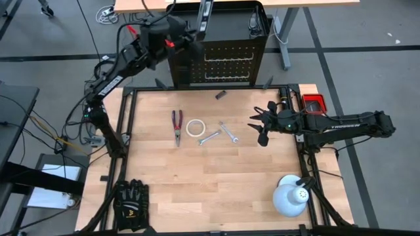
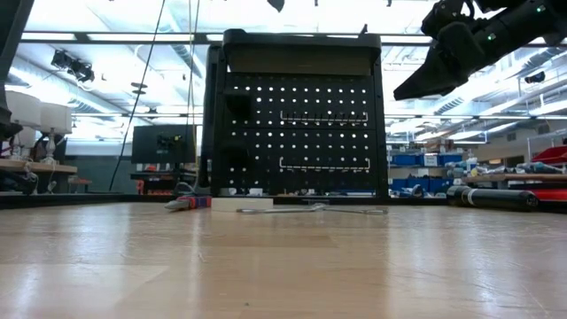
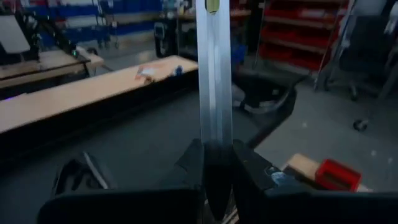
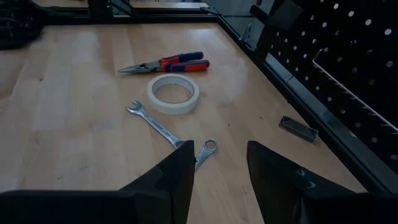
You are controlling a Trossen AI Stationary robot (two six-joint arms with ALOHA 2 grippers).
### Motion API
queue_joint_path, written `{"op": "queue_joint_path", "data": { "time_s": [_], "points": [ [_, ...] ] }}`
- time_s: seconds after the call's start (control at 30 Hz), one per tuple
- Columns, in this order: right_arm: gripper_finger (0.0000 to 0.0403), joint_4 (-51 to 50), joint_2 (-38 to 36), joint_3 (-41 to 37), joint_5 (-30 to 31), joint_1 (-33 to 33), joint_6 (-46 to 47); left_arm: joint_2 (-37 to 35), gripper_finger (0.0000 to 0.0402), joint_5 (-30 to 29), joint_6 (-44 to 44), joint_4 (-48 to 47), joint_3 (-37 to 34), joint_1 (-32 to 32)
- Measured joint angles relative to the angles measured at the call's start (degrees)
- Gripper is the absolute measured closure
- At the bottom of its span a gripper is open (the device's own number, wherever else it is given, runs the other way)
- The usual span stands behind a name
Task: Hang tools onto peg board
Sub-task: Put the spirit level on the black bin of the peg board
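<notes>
A pale wooden tabletop point(image 1: 197, 177) framed by black rails fills the workspace, with an upright black perforated metal peg board point(image 1: 220, 62) at its far edge. At the left, the left gripper point(image 1: 197, 29) is raised above the board's top shelf, its jaws closed on a long slim silver-grey level bar point(image 3: 213, 81) that stands out straight from between the fingers. On the wood between the two arms lie red-handled pliers point(image 4: 165, 63), then a white tape roll point(image 4: 173, 93), then two silver wrenches point(image 4: 171, 134) close together at an angle. A small dark flat piece point(image 4: 298, 127) lies close to the foot of the board. At the right, the right gripper point(image 1: 262, 124) hovers over the table with its jaws apart and nothing between them; the wrenches lie just ahead of its fingertips point(image 4: 186, 155), the tape and pliers farther ahead.
</notes>
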Motion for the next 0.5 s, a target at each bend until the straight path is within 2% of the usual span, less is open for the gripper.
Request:
{"op": "queue_joint_path", "data": {
  "time_s": [0.33, 0.5],
  "points": [
    [0.0247, 0.78, 0.02, 0.0, 0.0, 0.02, -0.79, 2.14, 0.0361, 0.03, 1.51, 5.39, 0.33, 0.64],
    [0.0247, 1.41, 0.01, 0.0, 0.0, 0.0, -1.05, 5.49, 0.0361, -2.55, 3.62, 3.4, 5.7, 0.83]
  ]
}}
